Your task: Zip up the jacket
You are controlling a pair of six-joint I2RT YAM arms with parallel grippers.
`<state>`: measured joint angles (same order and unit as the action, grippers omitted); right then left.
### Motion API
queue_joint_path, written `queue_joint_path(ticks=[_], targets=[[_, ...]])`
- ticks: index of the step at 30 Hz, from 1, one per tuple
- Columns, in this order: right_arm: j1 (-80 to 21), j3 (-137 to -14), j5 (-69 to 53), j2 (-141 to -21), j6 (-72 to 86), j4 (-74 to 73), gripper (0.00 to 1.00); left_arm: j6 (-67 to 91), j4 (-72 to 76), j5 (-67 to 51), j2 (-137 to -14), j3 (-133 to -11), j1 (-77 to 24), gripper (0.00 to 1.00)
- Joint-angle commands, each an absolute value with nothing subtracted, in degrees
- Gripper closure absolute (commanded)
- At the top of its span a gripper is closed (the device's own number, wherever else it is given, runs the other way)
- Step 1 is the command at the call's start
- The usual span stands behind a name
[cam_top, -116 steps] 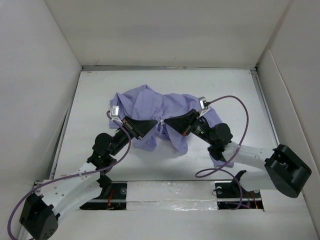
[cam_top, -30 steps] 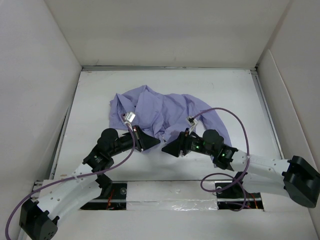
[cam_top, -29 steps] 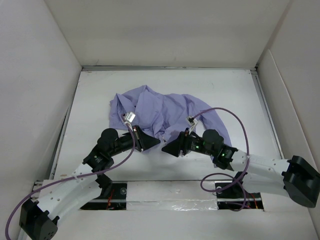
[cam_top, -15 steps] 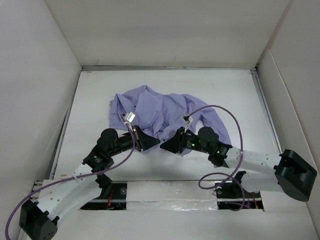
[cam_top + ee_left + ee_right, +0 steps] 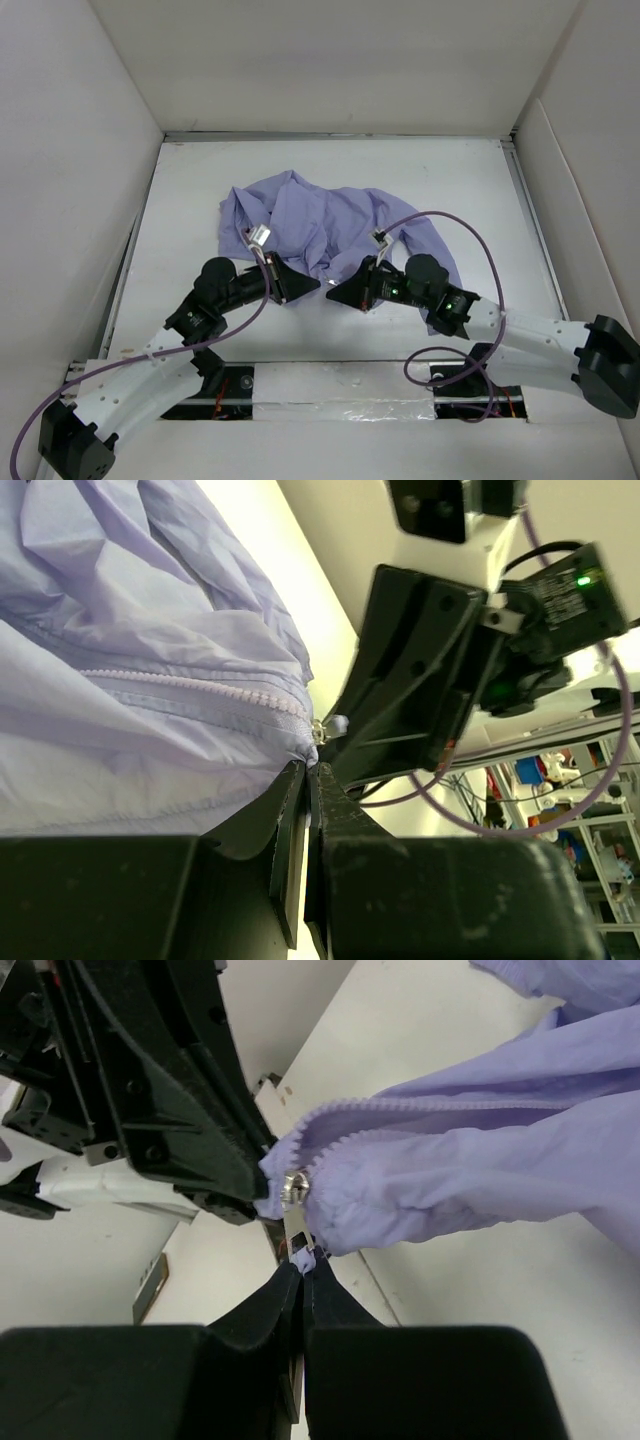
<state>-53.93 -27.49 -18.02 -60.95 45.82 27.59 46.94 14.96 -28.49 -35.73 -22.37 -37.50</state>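
There are no words or numbers to read in any of the views. No label, brand or sign can be made out on anything.
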Motion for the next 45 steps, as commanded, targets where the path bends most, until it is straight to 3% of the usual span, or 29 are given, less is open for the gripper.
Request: queue_joint_path(ticks=[1,5,11,16,25,29,34,39,45], targets=[[-54.76,-33.39,-18.89,-57.31,44.91,18.04,1.0,45.0,14.42,-28.92,-34.8,-22.85,-37.79,1.0],[-54.76,-39.19,-25.81,-57.48,42.72,7.14,1.0,43.42,11.87,-27.78,-34.37,-22.85,-37.79,1.0],[-54.76,-44.64,-36.99,-62.13,41.22,5.1,1.0,42.02,10.9,-27.6,-34.63,-22.24,-37.79,1.0],[-52.65,-48.34,-39.54,-64.33,42.71,9.56,1.0,40.25,7.13,-28.83,-32.88,-20.57,-37.79,1.0],[-40.8,-46.25,-49.74,-76.17,61.06,40.83,1.0,41.22,2.37,-22.32,-27.52,-20.3,-44.3,1.0],[-37.02,-42.54,-49.31,-85.23,82.48,72.61,1.0,41.75,1.58,-22.32,-25.67,-20.13,-44.3,1.0],[-33.58,-45.7,-47.2,-94.29,88.32,79.09,1.0,41.57,0.97,-23.29,-26.36,-20.48,-44.3,1.0],[-29.11,-57.36,-45.45,-99.48,81.49,68.58,1.0,40.87,-2.26,-21.63,-25.49,-23.28,-44.3,1.0],[-19.26,-69.7,-38.85,-100.81,65.23,45.81,1.0,39.55,-8.25,-16.35,-21.45,-29.18,-44.3,1.0]])
